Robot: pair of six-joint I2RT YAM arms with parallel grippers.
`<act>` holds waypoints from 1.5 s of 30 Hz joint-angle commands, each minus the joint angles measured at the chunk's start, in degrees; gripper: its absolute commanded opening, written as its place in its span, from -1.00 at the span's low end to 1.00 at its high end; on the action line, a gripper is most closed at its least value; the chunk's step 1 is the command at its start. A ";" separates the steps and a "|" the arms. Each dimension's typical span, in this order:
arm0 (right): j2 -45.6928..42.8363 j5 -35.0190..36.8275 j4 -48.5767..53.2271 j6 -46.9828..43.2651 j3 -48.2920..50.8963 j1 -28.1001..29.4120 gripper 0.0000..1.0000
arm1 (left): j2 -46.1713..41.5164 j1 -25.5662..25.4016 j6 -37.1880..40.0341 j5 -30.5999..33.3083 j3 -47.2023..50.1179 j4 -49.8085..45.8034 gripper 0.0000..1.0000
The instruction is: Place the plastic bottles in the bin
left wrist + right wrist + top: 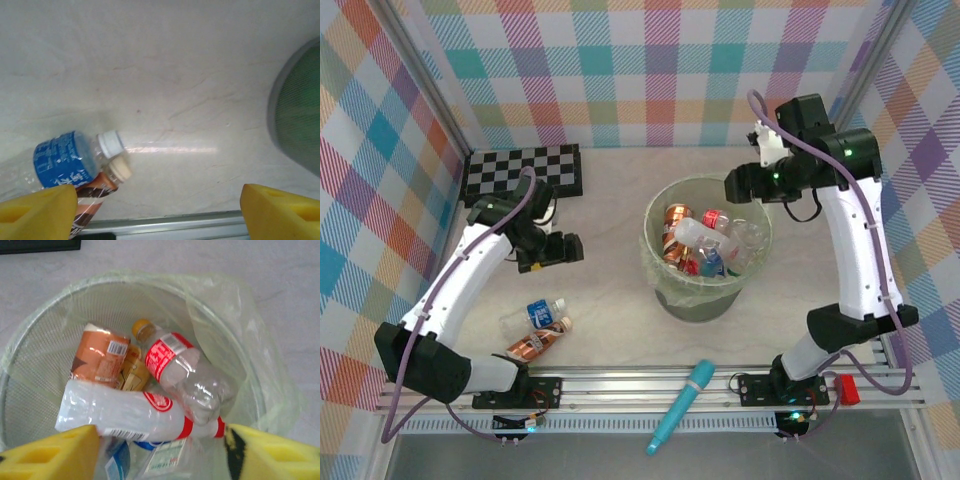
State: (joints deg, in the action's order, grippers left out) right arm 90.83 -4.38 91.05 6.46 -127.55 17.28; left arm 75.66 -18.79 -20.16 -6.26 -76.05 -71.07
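Hovers with left gripper [160, 215] released near two plastic bottles [62, 160] on bench [175, 75], right gripper [160, 455] released over the bin [705, 300].

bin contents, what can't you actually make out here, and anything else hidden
Right wrist view: the lowest bottles in the bin lie under the red-label bottle and the right gripper, so no full count.
Left wrist view: the blue-label bottle is cut off by the left edge; the brown-label bottle runs behind a finger of the left gripper.
Top view: label print is too small to read.
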 commanded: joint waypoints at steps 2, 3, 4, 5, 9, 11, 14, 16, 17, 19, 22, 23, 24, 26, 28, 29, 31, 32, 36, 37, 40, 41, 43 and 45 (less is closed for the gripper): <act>-3.31 -1.21 5.95 2.24 4.13 0.72 0.12 | -3.66 0.85 -2.69 1.38 3.24 -3.89 0.63; -4.63 -1.84 4.91 2.89 7.12 0.91 0.09 | -4.30 0.99 -3.27 1.05 4.15 -3.58 0.61; -5.70 -2.35 4.16 3.45 9.52 0.90 0.04 | -4.78 1.10 -3.71 0.76 4.84 -3.27 0.60; -6.89 -3.01 3.63 4.15 12.26 0.99 0.01 | -5.22 1.25 -4.18 0.47 5.62 -2.99 0.59; -12.02 -5.53 -2.38 6.91 24.79 0.99 -0.02 | -6.91 1.82 -5.25 0.29 7.97 -3.35 0.54; -13.36 -7.11 -5.70 7.95 29.34 1.00 -0.02 | -7.40 2.00 -5.34 0.03 8.80 -3.86 0.54; -14.19 -10.41 -9.89 9.05 33.47 1.07 -0.03 | -7.40 2.22 -4.91 1.03 9.71 -5.49 0.53; -14.15 -10.21 -10.61 9.03 34.31 1.08 -0.03 | -7.62 2.26 -4.79 1.43 10.66 -6.14 0.53; -14.27 -10.04 -10.71 9.01 34.30 1.09 -0.03 | -8.01 2.47 -4.69 1.68 11.40 -6.08 0.53; -14.17 -9.83 -10.74 8.71 33.12 1.03 -0.03 | -8.72 3.22 -4.87 1.59 13.23 -5.74 0.53; -13.20 -9.73 -9.93 7.64 27.99 1.00 0.01 | -10.11 4.27 -6.42 1.12 16.05 -4.34 0.53; -12.68 -9.96 -9.64 7.29 25.51 0.96 0.06 | -10.70 4.52 -7.56 1.08 17.06 -3.84 0.55; -12.16 -10.22 -9.51 7.03 23.14 1.00 0.11 | -11.38 4.71 -8.92 0.84 18.05 -3.20 0.59; -11.19 -10.87 -9.64 6.68 19.15 1.00 0.19 | -12.74 4.98 -11.75 0.64 19.87 -1.76 0.63; -10.05 -11.66 -9.91 6.31 16.23 1.00 0.25 | -14.17 5.41 -15.57 1.46 21.60 -0.47 0.73; -9.73 -12.02 -10.13 6.20 15.57 0.97 0.27 | -14.98 5.64 -17.40 2.26 22.22 0.10 0.77; -9.27 -12.65 -10.66 6.03 15.16 1.00 0.31 | -17.38 6.07 -21.86 3.81 23.76 1.46 0.94; -9.18 -12.71 -10.78 5.93 15.17 0.96 0.32 | -18.50 6.29 -23.90 4.37 24.42 1.94 0.97; -8.96 -11.92 -10.44 4.99 15.27 0.79 0.36 | -21.96 7.10 -30.83 4.62 27.20 2.18 1.00; -8.91 -11.80 -10.33 4.81 15.26 0.74 0.36 | -22.53 7.10 -31.32 4.21 27.68 2.39 1.00; -8.50 -12.11 -10.61 4.10 15.59 0.37 0.37 | -21.20 7.10 -28.75 6.74 26.81 0.03 1.00; -8.24 -12.35 -10.72 3.92 15.66 0.36 0.37 | -20.01 7.10 -28.10 8.11 26.49 -0.88 1.00; -7.74 -12.74 -10.89 3.66 15.55 0.26 0.37 | -18.76 7.23 -28.77 8.08 26.86 -0.13 1.00; -7.75 -12.78 -10.98 3.37 15.52 0.30 0.37 | -18.41 7.35 -30.43 7.07 28.44 2.58 1.00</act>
State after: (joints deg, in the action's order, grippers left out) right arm 82.74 -15.73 80.16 11.35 -111.66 17.96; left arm 56.90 -12.32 -48.05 -0.05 -48.95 -68.99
